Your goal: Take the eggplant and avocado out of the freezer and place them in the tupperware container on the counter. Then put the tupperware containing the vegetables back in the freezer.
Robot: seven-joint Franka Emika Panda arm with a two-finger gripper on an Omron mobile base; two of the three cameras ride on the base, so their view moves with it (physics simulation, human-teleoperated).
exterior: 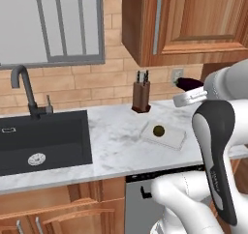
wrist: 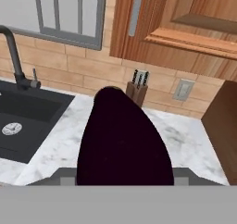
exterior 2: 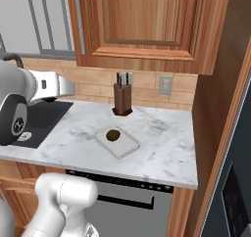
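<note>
I am carrying the eggplant (wrist: pixel 122 142), pinched in the gripper (exterior: pixel 186 85), above the counter (exterior: pixel 116 131). The avocado (exterior: pixel 158 130) sits in the tupperware container (exterior: pixel 175 140) at five o'clock from the knife block (exterior: pixel 141 96). Next I judge I lower it beside the avocado.

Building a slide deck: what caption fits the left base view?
Gripper carries the eggplant above the counter; avocado already sits in the tupperware container.
</note>
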